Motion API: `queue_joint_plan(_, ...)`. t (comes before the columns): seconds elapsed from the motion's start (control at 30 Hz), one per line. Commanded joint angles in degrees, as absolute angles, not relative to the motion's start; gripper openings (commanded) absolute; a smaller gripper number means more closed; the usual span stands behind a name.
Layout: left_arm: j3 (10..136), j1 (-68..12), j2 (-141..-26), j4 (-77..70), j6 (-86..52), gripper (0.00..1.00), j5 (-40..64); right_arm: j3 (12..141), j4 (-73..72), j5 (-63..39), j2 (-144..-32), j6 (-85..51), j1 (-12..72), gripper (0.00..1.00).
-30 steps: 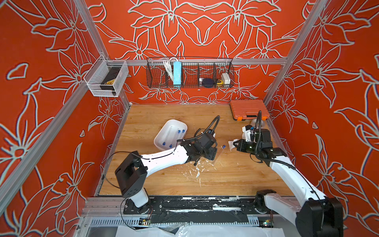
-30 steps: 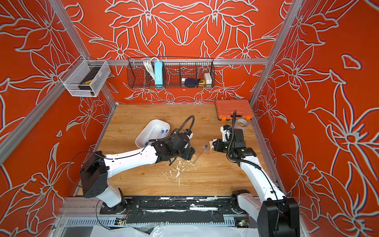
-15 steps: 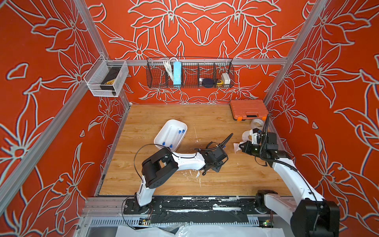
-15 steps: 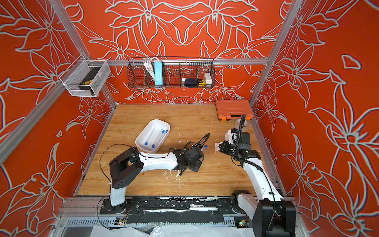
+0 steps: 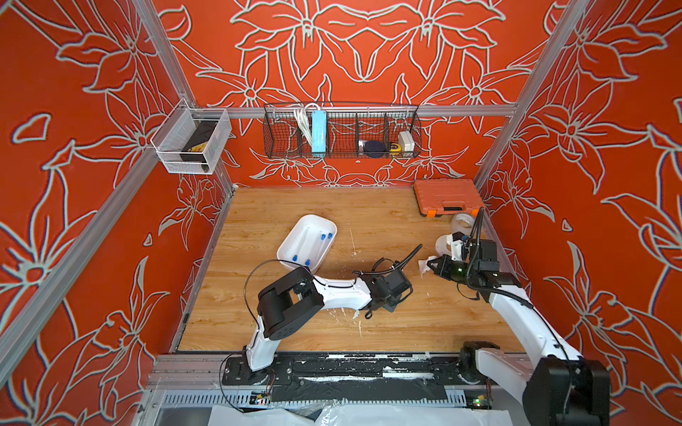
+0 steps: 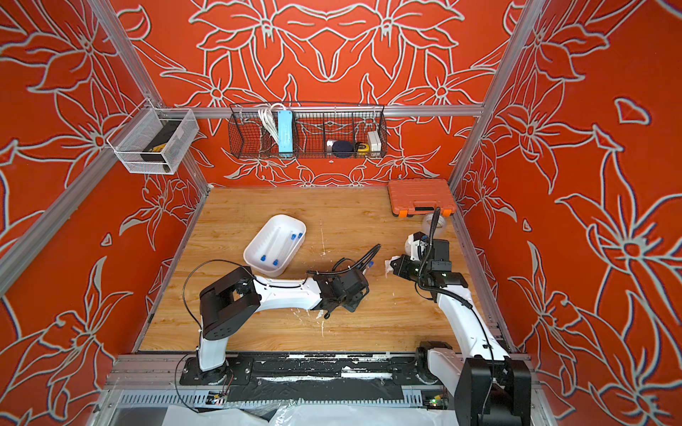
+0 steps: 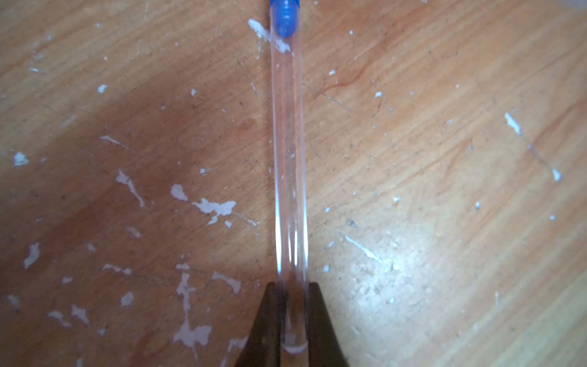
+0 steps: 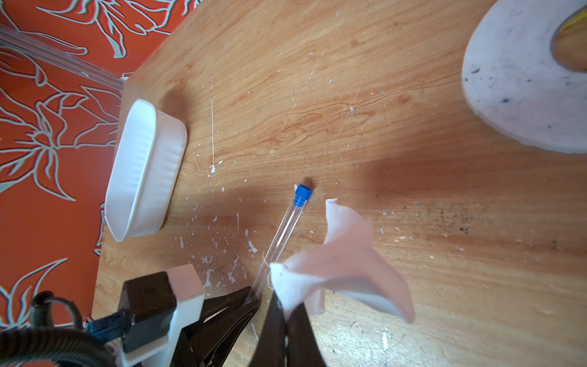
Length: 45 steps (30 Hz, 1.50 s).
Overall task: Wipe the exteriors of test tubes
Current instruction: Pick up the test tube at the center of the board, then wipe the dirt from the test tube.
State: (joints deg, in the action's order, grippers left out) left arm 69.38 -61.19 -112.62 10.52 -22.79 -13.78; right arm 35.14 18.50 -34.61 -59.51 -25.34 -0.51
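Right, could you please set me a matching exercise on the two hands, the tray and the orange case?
Things:
1. left hand
2. right hand
3. tray
4. case

States or places:
A. shut on the cloth
B. holds capped tubes
C. in the far right corner
D. shut on a tube

Pairs: 1-D, 2-A, 3-B, 4-C.

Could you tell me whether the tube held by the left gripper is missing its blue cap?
No, the tube in the left gripper has a blue cap on its far end.
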Motion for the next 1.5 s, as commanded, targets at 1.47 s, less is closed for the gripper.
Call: queue_joint_plan(1.47,46.61,-54.49,-71.66,-0.73,-35.86,0.05,15.14,42.55,12.62,-29.3,-60.93,-18.22,29.75,0.0)
